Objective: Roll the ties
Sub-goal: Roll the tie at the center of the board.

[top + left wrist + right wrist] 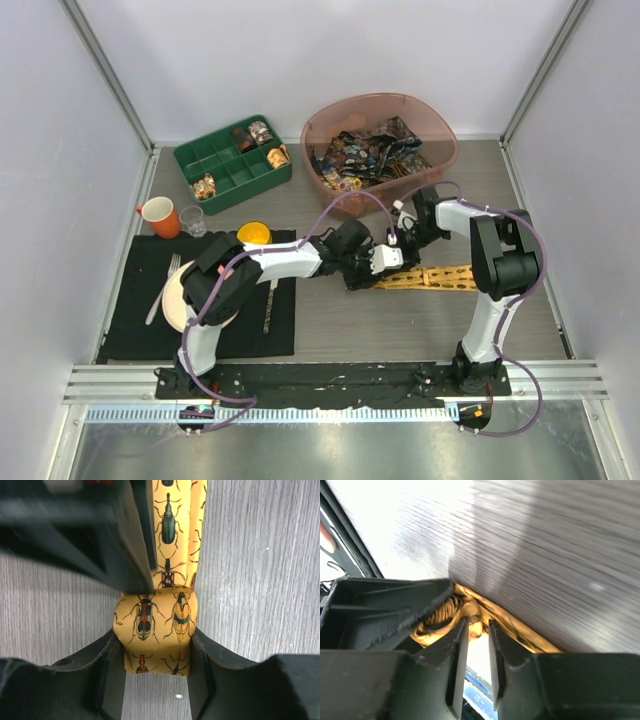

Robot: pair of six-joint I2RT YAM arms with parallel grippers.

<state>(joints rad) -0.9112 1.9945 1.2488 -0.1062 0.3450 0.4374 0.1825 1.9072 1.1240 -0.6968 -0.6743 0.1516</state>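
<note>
yellow tie (156, 615), rolled end gripped in left claw (155, 642)

An overhead camera is looking down on the whole grey wood-grain table (400, 330) from its near edge; both wrist cameras are looking closely at the same yellow beetle-printed fabric tie (156, 625) near its rolled end.

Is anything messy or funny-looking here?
Only the dark printed ties, crumpled in a tangled heap in the pink tub. The yellow beetle tie is just half-rolled, its tail lying flat on the table.
</note>
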